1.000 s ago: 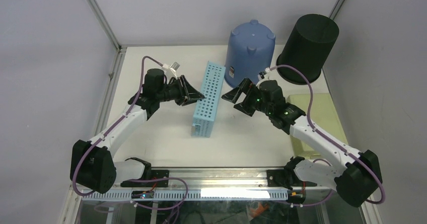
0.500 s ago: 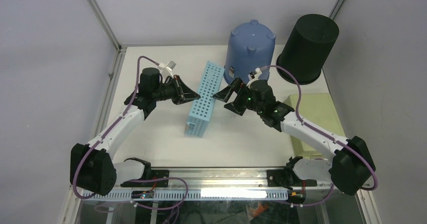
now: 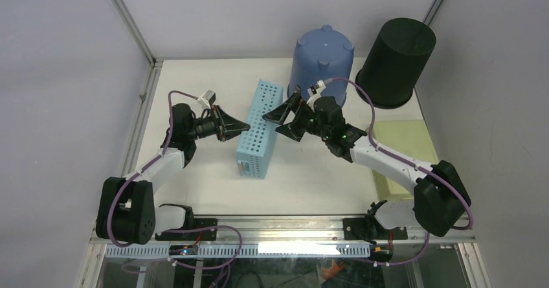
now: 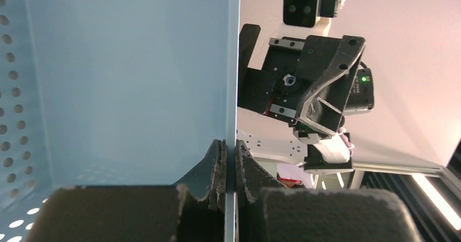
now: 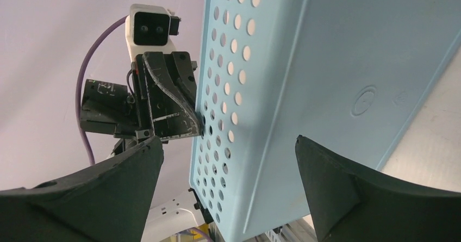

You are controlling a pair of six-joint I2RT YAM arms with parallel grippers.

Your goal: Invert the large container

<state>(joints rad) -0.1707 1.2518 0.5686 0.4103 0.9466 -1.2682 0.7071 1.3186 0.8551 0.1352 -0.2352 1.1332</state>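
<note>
The large container [image 3: 259, 129] is a long light-blue box with perforated sides, standing on its long side at the table's middle, tilted. My left gripper [image 3: 243, 127] is shut on its long wall from the left; in the left wrist view the pads [image 4: 217, 157] pinch the thin blue wall [image 4: 130, 79]. My right gripper [image 3: 280, 122] is open at the container's far right side. In the right wrist view its jaws stand wide, to either side of the container's perforated wall and smooth bottom [image 5: 304, 79], not touching.
A blue bucket [image 3: 322, 65] stands upside down behind the container. A black cylinder bin [image 3: 395, 61] stands at the back right. A pale green mat [image 3: 404, 142] lies on the right. Walls close in the left, back and right.
The container has shifted left and toward the front with my left gripper on it. My right gripper has followed leftward, closing in on the middle of the container's right side.
</note>
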